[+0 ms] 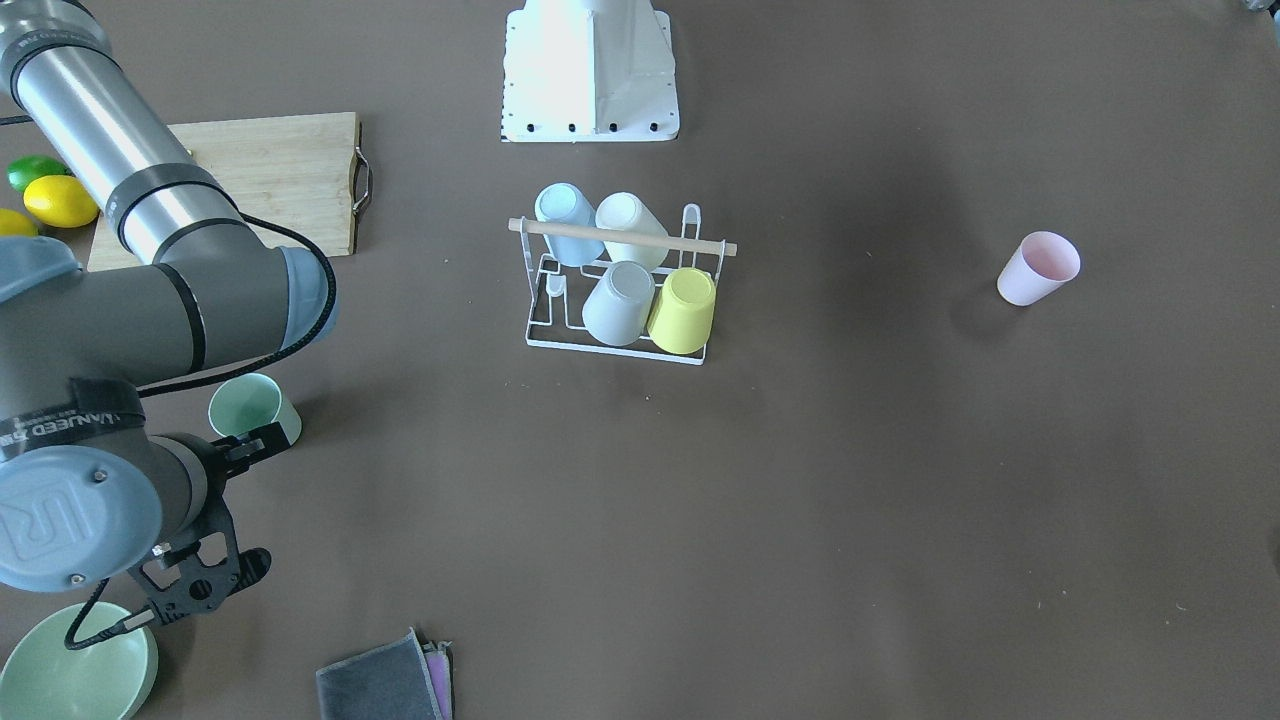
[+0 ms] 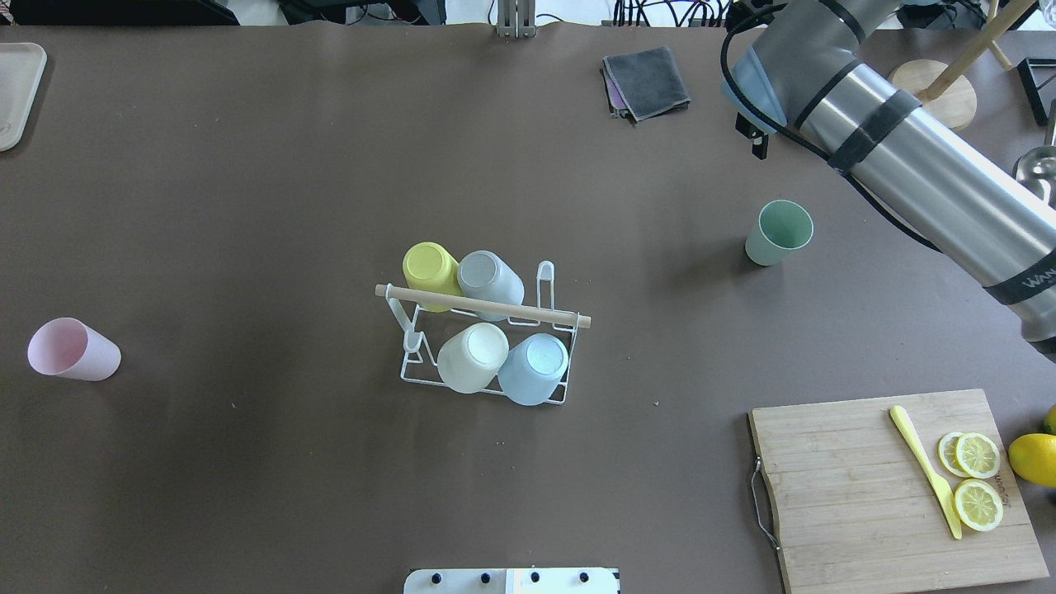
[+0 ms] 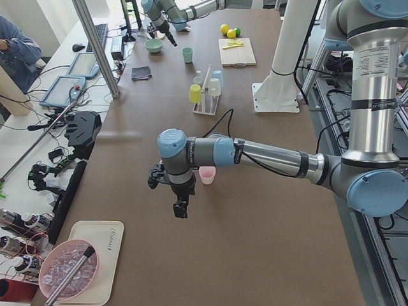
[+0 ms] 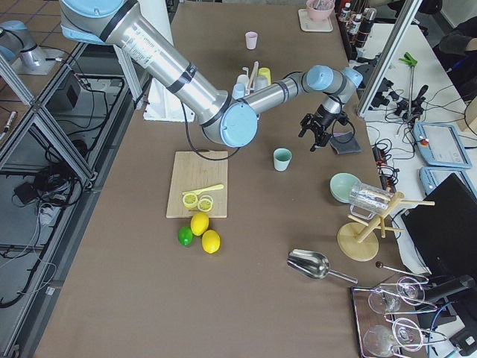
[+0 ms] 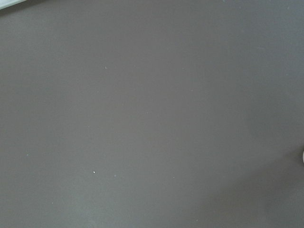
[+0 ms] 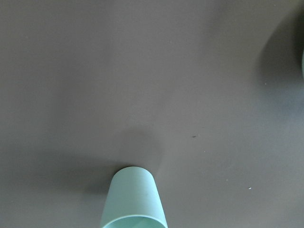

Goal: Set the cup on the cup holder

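The white wire cup holder (image 1: 700, 245) with a wooden dowel stands mid-table and also shows in the overhead view (image 2: 569, 318). It carries a yellow, a grey, a cream and a blue cup, all upside down. A green cup (image 2: 780, 233) stands upright, right of the holder in the overhead view. My right gripper (image 1: 250, 448) hovers just beside this green cup (image 1: 255, 408), empty, and looks open. The cup's side fills the bottom of the right wrist view (image 6: 134, 199). A pink cup (image 2: 73, 350) stands upright at the far left. My left gripper (image 3: 180, 207) hangs near it; its jaws are open.
A wooden cutting board (image 2: 858, 495) with lemon slices and a yellow knife lies at the front right. A grey cloth (image 2: 648, 81) and a green bowl (image 1: 75, 665) lie beyond the green cup. Whole lemons and a lime (image 1: 60, 200) sit beside the board.
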### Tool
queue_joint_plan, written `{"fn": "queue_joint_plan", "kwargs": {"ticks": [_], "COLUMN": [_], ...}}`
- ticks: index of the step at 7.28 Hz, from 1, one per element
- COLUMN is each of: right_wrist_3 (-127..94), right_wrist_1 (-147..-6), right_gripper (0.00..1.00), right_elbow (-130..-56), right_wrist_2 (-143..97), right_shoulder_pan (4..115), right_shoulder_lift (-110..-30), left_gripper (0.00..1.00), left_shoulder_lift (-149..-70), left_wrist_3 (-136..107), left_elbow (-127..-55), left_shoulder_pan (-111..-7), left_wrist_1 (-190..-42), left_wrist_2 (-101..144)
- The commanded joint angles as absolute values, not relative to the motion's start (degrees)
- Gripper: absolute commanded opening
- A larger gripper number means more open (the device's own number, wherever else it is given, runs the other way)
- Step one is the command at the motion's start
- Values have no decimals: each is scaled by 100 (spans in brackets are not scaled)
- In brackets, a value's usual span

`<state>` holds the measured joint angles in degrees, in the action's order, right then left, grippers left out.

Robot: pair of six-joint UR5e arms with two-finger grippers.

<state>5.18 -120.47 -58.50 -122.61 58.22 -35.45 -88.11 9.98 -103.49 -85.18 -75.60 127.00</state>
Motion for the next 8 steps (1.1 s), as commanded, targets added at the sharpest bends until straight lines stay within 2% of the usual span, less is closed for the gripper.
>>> {"fn": "queue_joint_plan", "kwargs": {"ticks": [1,4,6,8], "right_wrist_3": [747,826,852,1124], "right_wrist_1": [-12015,-12015,-12015,-12023], "right_gripper": [100,100,100,100], "right_elbow": [-4907,-4510,-4369,-3992], "right_wrist_2": [-11839,-11803,-11830,-11760], "right_shoulder_pan": [5556,5397,5257,5238], "right_shoulder_lift": [-3060,-2971,-2988,-2760], "left_gripper": [99,99,99,99], "left_shoulder_lift": [-9392,-9948,-10727,-11492], "left_wrist_3": [984,993,984,1037], "left_elbow": [-10327,-10222,-9549,-8881], "left_shoulder_pan": [-7984,-7386,-6726,-6541], "left_wrist_1": [-6728,-6144,-4833,-4274], "left_wrist_2": [12665,12648,12656,12404]}}
